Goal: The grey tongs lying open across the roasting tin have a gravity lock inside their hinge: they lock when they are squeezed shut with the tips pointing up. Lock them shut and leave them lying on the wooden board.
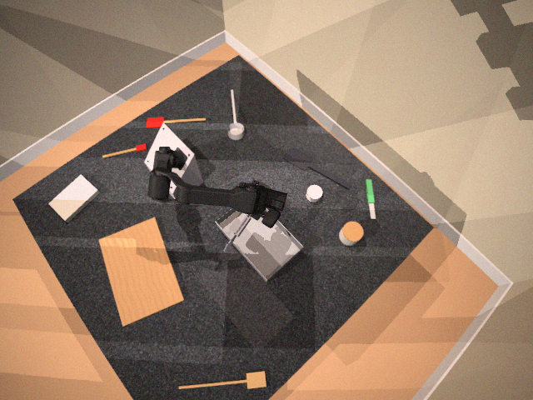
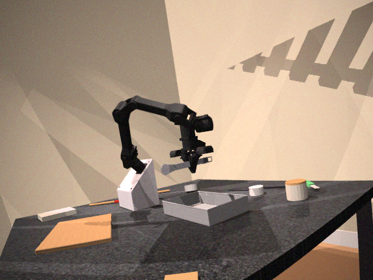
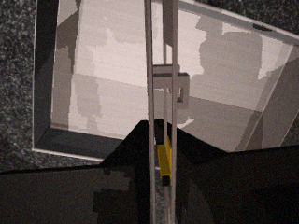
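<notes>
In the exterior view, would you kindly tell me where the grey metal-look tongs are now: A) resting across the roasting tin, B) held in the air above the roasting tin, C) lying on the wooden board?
B: the grey tongs hang from the black jaws, clear of the tin's rim.
</notes>
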Robot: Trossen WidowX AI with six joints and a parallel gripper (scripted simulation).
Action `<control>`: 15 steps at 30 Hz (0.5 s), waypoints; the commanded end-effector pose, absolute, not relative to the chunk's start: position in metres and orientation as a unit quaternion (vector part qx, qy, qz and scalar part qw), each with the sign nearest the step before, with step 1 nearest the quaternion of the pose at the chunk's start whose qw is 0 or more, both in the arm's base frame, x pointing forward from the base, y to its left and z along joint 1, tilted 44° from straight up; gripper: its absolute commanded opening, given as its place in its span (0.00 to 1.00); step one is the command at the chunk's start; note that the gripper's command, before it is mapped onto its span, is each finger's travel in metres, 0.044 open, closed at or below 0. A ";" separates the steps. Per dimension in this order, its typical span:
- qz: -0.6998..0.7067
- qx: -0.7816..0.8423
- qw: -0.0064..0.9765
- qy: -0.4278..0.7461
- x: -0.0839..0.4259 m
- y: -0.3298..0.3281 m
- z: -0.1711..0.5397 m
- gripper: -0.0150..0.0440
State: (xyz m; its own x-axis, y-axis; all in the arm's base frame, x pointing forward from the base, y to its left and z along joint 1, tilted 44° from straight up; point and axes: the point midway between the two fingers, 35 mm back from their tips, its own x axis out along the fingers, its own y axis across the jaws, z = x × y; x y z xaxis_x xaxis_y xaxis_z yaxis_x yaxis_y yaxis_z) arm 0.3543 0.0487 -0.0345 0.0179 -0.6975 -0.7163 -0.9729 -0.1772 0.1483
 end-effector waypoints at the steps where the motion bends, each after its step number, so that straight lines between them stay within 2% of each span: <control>1: 0.352 -0.686 0.194 0.606 0.356 0.044 -0.030 0.00; 15: 0.423 -0.704 0.123 0.557 0.370 -0.016 0.033 0.00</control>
